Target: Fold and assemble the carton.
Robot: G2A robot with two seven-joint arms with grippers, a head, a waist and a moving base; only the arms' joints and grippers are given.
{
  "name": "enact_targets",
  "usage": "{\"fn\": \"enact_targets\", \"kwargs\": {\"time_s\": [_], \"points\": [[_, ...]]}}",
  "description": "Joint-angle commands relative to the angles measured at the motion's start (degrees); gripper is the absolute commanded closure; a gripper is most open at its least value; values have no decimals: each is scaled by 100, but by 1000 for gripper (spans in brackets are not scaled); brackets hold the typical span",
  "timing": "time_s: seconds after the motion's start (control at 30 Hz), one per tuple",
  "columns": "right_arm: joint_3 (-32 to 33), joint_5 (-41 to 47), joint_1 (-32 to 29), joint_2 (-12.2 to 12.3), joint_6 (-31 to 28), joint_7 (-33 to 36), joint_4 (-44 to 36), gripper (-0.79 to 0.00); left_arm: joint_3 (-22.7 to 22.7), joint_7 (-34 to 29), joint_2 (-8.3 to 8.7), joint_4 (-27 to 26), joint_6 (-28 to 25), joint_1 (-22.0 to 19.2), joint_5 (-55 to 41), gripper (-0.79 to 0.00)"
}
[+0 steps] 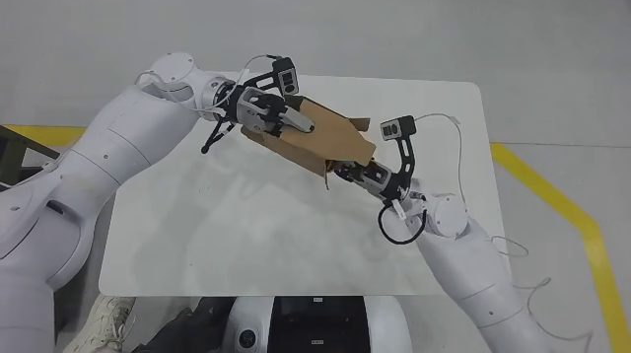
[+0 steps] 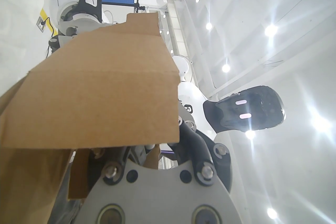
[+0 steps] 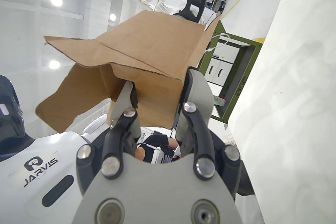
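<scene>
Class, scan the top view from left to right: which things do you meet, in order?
left arm's wrist camera → carton → right arm's wrist camera → right-hand yellow floor stripe

Top view looks down on the table (image 1: 197, 235); both upward-tilted wrist views closely share the carton (image 2: 99, 93).

Dark lettering (image 3: 241, 87) down the green cart's (image 3: 236, 39) post beside the table (image 3: 302, 78), none of it legible.
</scene>
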Motion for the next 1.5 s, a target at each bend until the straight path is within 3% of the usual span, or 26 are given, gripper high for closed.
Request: {"fn": "enact_targets", "kwargs": {"time_s": [0.0, 0.27, 0.3, 0.33, 0.4, 0.5, 0.63, 0.9, 1.17, 1.47], "points": [[1, -27, -13, 0, 22, -31, -23, -225, -4, 0, -3, 4, -10, 1, 12, 0], [-38, -82, -8, -16, 113, -163, -68, -289, -20, 0, -12, 2, 1, 25, -9, 0], [-39, -83, -8, -19, 92, -175, -76, -357, -25, 0, -13, 12, 6, 30, -29, 0], [-38, -70, -17, -20, 50, -174, -86, -496, -33, 0, -13, 23, 10, 35, -52, 0], [-8, -26, -60, -18, -103, -147, -100, -662, -57, 0, -10, 60, 27, 50, -121, 0], [54, 27, -124, -7, -329, -66, -112, -785, -107, 0, 0, 123, 59, 71, -227, 0], [115, 122, -192, 4, -591, 40, -79, -779, -178, 0, 16, 168, 100, 96, -314, 0], [163, 412, -177, 4, -692, 152, 135, -610, -308, 0, 45, 150, 166, 162, -393, 0], [30, 467, 14, -34, -468, 195, 378, -523, -408, 0, 61, 73, 193, 214, -374, 0], [-128, 304, 141, -83, -409, 102, 390, -502, -442, 0, 45, 5, 234, 251, -301, 0]]}}
